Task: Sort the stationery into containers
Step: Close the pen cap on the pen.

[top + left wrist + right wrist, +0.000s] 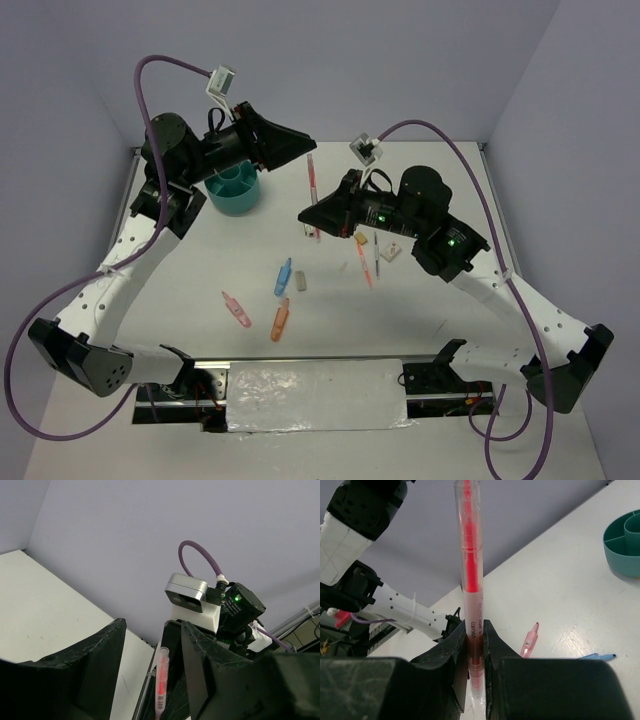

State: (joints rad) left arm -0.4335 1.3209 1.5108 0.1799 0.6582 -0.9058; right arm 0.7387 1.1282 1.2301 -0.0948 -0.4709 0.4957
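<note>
The right gripper (312, 222) is clamped on the lower end of the transparent red-cored plastic pen (312, 185), held upright just right of the round teal plastic organiser (236, 204). The left gripper (303, 150), fingers apart, faces the pen's upper end. Close it squarely on the barrel before the right gripper releases.

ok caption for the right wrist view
Right gripper pinching a clear red pen upright, teal organiser on the table beyond.

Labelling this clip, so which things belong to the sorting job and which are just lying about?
Job: teal organiser, red pen in right gripper, blue marker, orange marker, pink marker, grey eraser.
Lying about: silver sheet, purple cable.
</note>
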